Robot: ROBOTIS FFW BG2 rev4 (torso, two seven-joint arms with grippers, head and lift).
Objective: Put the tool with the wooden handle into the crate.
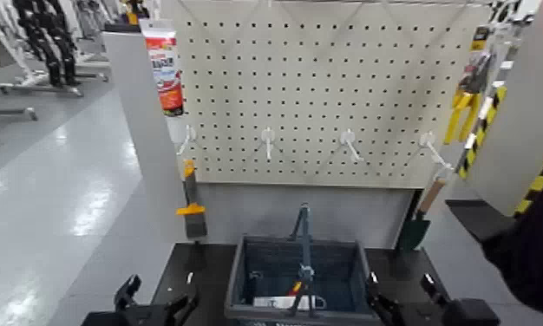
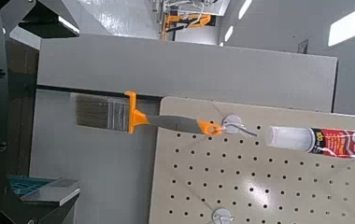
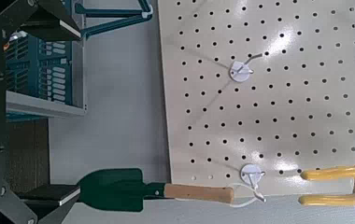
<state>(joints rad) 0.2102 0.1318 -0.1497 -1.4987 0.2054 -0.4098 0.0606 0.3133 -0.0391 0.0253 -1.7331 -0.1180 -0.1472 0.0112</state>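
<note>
The tool with the wooden handle (image 1: 429, 196) hangs from the rightmost hook of the pegboard, its dark green blade (image 1: 413, 232) pointing down. In the right wrist view its blade (image 3: 110, 189) and handle (image 3: 200, 194) show in full. The crate (image 1: 238, 276) stands on the black table below the board, with its bail handle (image 1: 304, 238) up. It also shows in the right wrist view (image 3: 35, 70). My left gripper (image 1: 158, 302) and right gripper (image 1: 403, 300) are both open and empty, low on either side of the crate.
A grey paintbrush with an orange band (image 1: 192, 208) hangs on the left hook and shows in the left wrist view (image 2: 106, 112). A red-and-white tube (image 1: 164, 69) hangs above it. Yellow-handled pliers (image 1: 461, 108) hang at the right. Small items (image 1: 292, 293) lie in the crate.
</note>
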